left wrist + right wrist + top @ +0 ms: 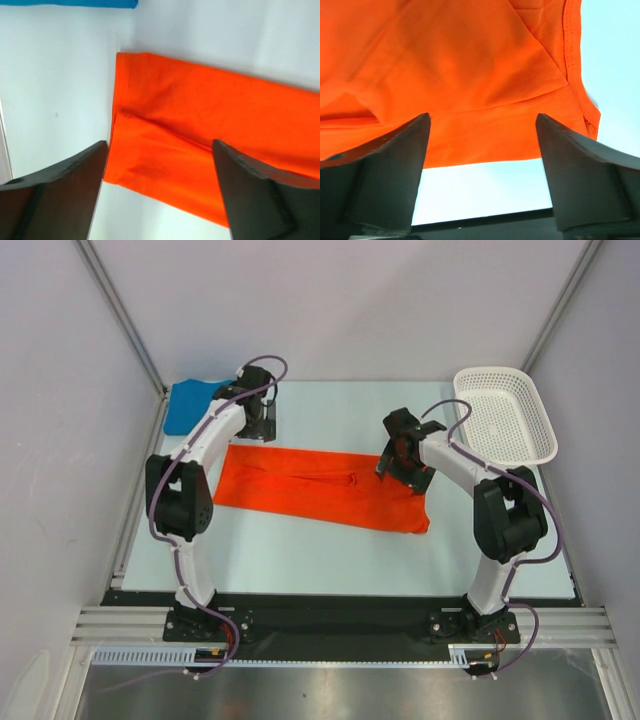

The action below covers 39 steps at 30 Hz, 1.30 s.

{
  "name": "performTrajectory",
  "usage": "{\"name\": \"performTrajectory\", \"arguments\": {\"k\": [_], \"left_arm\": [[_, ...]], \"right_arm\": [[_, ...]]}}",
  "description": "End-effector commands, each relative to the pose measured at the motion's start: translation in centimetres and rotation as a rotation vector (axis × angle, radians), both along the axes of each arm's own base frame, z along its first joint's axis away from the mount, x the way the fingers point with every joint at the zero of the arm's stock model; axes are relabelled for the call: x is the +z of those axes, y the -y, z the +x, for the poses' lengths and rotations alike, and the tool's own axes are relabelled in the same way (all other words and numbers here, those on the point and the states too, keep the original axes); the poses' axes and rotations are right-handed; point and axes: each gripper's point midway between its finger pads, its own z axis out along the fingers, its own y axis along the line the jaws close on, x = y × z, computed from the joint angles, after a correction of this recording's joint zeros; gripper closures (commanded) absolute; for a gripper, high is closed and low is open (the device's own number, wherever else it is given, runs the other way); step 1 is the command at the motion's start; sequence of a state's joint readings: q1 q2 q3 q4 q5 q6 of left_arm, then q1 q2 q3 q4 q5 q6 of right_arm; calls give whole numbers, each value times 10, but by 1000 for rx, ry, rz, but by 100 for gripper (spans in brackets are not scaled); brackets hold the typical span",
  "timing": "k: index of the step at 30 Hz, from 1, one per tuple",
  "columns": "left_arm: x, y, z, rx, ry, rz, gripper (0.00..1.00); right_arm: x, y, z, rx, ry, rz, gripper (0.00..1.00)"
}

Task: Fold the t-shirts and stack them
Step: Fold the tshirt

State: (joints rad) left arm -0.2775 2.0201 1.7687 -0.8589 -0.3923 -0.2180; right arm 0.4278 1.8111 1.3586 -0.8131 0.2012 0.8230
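Observation:
The orange-red t-shirt (pixel 320 488) lies folded into a long strip across the middle of the table. It also shows in the left wrist view (pixel 210 130) and in the right wrist view (pixel 460 70). The blue t-shirt (pixel 190 405) lies folded flat at the far left corner; its edge shows in the left wrist view (pixel 70 3). My left gripper (pixel 258 423) is open and empty above the strip's far left end. My right gripper (pixel 400 455) is open and empty above the strip's far right part.
A white perforated basket (pixel 505 415) stands at the far right of the table. Grey walls and metal frame posts close in the sides and back. A black rail (pixel 330 605) runs along the table's near edge.

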Motion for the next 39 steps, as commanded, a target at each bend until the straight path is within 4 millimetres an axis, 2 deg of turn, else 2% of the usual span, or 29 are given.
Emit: {"name": "performTrajectory", "arguments": {"k": [1, 2, 3, 4, 5, 6, 7, 9, 12, 15, 21, 22, 23, 24, 26, 29, 30, 32, 33, 34, 35, 36, 38, 39], "left_arm": [[45, 20, -17, 45, 47, -142, 2], [45, 26, -23, 90, 42, -192, 0], [35, 32, -36, 110, -12, -230, 0], [30, 35, -43, 138, -41, -252, 0], [28, 39, -48, 194, -46, -290, 0], [17, 48, -58, 202, -89, -328, 0], [12, 55, -60, 247, -87, -375, 0], [-1, 62, -68, 292, -118, -423, 0], [-11, 72, -66, 352, -146, -479, 0], [-16, 73, -63, 405, -149, -487, 0], [-41, 59, -55, 544, -176, -480, 1], [-44, 56, -53, 549, -182, -461, 1], [-55, 46, -49, 535, -182, -391, 1], [-49, 44, -42, 515, -165, -365, 1], [-54, 34, -39, 456, -172, -299, 1], [-48, 24, -44, 395, -139, -251, 1], [-42, 27, -44, 365, -127, -274, 0], [-31, 33, -41, 301, -82, -304, 0], [-16, 37, -48, 266, -55, -332, 0], [-9, 39, -46, 222, -28, -340, 0], [-6, 40, -54, 197, -24, -343, 0], [14, 42, -57, 172, 22, -369, 0], [32, 43, -63, 132, 66, -400, 0], [32, 43, -71, 121, 65, -409, 0]], "right_arm": [[12, 2, 11, -109, 2, -10, 7], [13, -1, 13, -119, -3, 0, 1], [7, -2, 10, -132, -34, -14, 0], [15, -7, 18, -184, -21, 6, 0], [14, -9, 18, -206, -38, 11, 0], [8, -11, 14, -218, -72, -11, 0], [14, -15, 20, -249, -56, -6, 0], [13, -19, 22, -278, -43, -9, 0], [4, -26, 26, -331, -13, 48, 0], [-4, -24, 28, -337, -3, 35, 0], [-28, -15, 21, -354, -42, -12, 0], [-30, -14, 19, -360, -45, -15, 0], [-33, -13, 18, -364, -47, -19, 0], [-33, -14, 20, -362, -32, -10, 0], [-39, -12, 19, -367, -34, -14, 0], [-49, -11, 18, -366, -49, -23, 0], [-52, -10, 19, -369, -51, -26, 0], [-61, -8, 22, -361, -57, -37, 0], [-63, -6, 25, -359, -55, -43, 0], [-68, -3, 27, -353, -55, -62, 0], [-67, -4, 32, -325, -47, -66, 0], [-68, -3, 36, -308, -40, -71, 0], [-74, 0, 47, -272, -24, -93, 0], [-72, 0, 55, -204, -12, -106, 0]]}}
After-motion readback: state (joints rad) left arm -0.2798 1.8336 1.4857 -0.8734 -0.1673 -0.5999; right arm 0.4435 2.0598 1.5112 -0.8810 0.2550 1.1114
